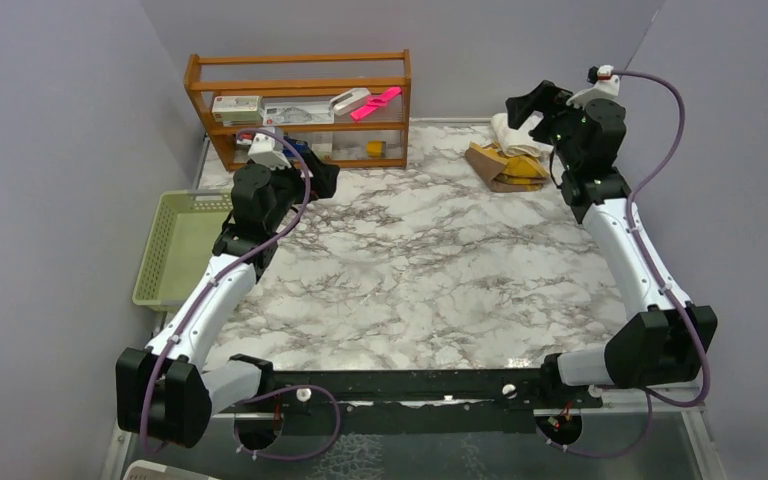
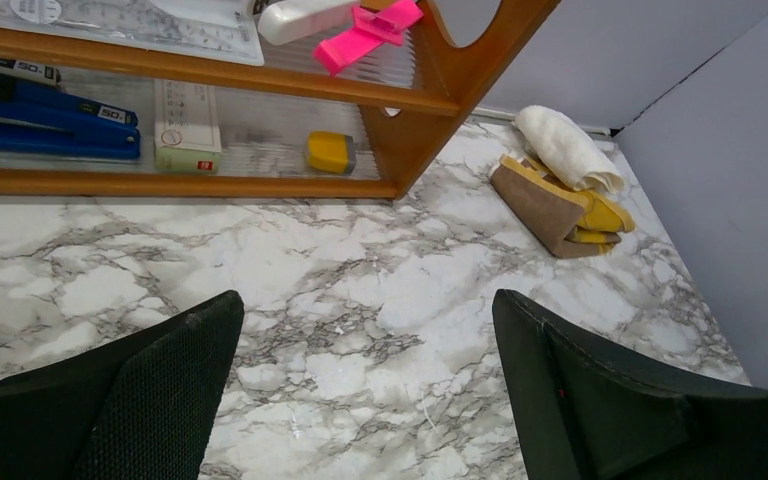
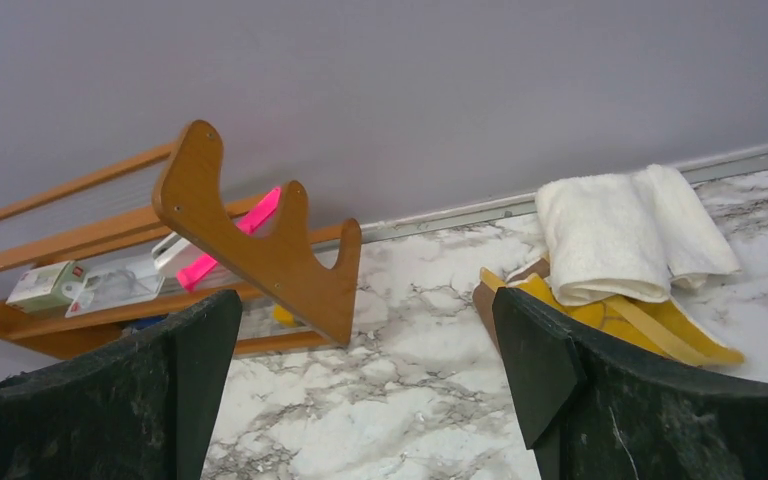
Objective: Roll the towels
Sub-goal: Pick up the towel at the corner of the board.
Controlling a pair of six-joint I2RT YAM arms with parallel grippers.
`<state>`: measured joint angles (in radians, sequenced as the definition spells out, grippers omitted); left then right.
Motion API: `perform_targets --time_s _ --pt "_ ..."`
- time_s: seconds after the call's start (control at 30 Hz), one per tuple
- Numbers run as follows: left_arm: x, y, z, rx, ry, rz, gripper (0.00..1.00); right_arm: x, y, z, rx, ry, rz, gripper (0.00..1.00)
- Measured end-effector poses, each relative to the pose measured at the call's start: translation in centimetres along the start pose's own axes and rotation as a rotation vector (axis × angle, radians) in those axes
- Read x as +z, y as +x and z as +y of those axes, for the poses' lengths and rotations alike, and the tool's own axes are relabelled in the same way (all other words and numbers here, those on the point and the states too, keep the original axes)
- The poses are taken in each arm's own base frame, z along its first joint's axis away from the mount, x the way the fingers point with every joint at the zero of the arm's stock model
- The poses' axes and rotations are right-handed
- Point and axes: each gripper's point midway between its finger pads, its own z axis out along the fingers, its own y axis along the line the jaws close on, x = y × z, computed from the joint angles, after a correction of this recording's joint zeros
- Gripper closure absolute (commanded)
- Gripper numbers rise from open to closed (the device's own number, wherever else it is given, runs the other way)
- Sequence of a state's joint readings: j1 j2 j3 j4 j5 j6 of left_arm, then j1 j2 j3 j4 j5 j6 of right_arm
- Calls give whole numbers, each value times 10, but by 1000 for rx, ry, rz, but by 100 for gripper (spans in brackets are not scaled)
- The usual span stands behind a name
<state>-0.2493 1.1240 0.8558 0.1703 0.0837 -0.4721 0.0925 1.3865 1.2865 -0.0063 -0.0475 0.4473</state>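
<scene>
Two folded towels lie stacked at the table's back right corner. The white textured towel (image 1: 512,133) (image 2: 566,148) (image 3: 620,232) rests on the mustard-yellow and tan-brown one (image 1: 506,167) (image 2: 558,206) (image 3: 660,322). My right gripper (image 1: 528,106) (image 3: 365,305) hovers high above and beside the pile, open, with only marble between its fingers. Over the back left of the table, in front of the shelf and far from the towels, my left gripper (image 1: 322,176) (image 2: 367,310) is open and holds nothing.
A wooden shelf (image 1: 300,88) (image 2: 430,95) (image 3: 260,250) at the back left holds boxes, a blue stapler (image 2: 40,115), a pink clip (image 2: 365,35) and a small yellow item (image 2: 330,152). A pale green basket (image 1: 175,245) sits off the table's left edge. Grey walls close in on three sides.
</scene>
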Motion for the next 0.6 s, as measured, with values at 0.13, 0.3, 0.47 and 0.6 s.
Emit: perform_targets --time_s 0.13,0.3,0.47,0.6 --pt "3 1 -2 -16 12 2 1 -1 8 -2 0 -4 0 0" --pt "3 2 -1 8 12 3 1 -3 56 -16 6 -5 98 0" --pt "3 3 7 60 -21 7 1 -5 79 -24 2 6 145 0" --pt "3 3 14 93 -50 4 1 21 61 -33 -1 74 109 0"
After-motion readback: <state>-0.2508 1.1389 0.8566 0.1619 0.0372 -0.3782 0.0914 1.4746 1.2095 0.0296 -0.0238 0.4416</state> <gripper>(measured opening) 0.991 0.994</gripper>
